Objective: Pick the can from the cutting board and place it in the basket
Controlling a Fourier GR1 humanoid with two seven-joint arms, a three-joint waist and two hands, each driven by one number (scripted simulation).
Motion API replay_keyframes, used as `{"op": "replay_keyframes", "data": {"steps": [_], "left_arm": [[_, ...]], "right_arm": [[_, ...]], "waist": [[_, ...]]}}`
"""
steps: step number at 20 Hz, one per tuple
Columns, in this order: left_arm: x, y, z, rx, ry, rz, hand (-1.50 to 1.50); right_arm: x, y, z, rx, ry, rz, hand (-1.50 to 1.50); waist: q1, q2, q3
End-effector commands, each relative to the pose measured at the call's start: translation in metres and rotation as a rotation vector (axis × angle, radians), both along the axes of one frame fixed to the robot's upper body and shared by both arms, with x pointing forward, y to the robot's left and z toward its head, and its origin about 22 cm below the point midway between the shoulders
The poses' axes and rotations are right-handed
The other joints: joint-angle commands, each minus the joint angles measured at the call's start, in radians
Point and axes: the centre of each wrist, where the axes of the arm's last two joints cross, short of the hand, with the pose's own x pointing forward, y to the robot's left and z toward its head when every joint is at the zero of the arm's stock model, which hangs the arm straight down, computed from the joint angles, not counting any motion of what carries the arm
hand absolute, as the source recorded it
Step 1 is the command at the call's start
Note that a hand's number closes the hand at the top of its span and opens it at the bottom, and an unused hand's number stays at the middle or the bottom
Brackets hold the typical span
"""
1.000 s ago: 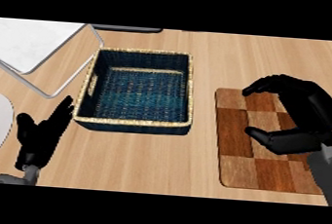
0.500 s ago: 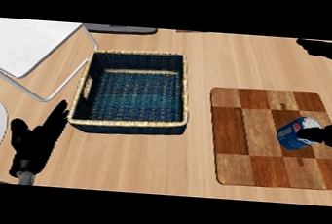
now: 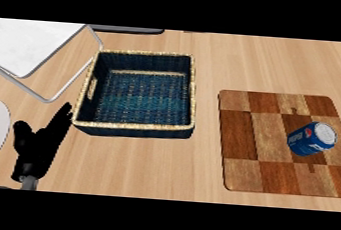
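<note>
At the far left, your left robot hand (image 3: 38, 145) rests open near the bench (image 3: 199, 169) edge, fingers straight, holding nothing. Next comes the basket (image 3: 137, 127), a rectangular woven tub with dark blue weave and a pale straw rim. To its right lies the cutting board (image 3: 262, 173), a flat wooden checker of light and dark squares. Your right robot hand, over the board 1 second ago, has left view, so the blue cylindrical can (image 3: 311, 139) now stands uncovered and upright on the board's right side, ungrasped.
</note>
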Motion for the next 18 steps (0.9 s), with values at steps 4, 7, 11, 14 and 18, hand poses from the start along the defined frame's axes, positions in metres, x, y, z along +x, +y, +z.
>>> {"op": "replay_keyframes", "data": {"steps": [4,7,11,14,18], "left_arm": [[-0.024,0.002,-0.025,0.008,0.202,0.021,0.0],[-0.022,0.014,-0.027,0.001,0.201,0.024,0.0],[-0.023,0.004,-0.032,-0.009,0.208,0.029,0.0],[-0.02,-0.007,-0.018,-0.009,0.223,0.005,0.0],[-0.017,-0.009,-0.035,0.011,0.206,0.019,0.0]], "right_arm": [[-0.017,-0.028,0.049,-0.191,0.217,0.0,-1.5],[-0.018,-0.018,0.048,-0.261,0.241,0.014,-1.5],[-0.017,-0.029,0.046,-0.243,0.248,0.022,-1.5],[-0.014,-0.041,0.042,-0.214,0.265,0.029,-1.5],[-0.002,-0.037,0.007,-0.155,0.245,0.028,-1.5]], "waist": [[0.013,0.014,-0.009],[0.018,0.015,-0.01],[0.01,0.014,-0.008],[0.017,0.014,-0.006],[0.013,0.017,-0.008]]}}
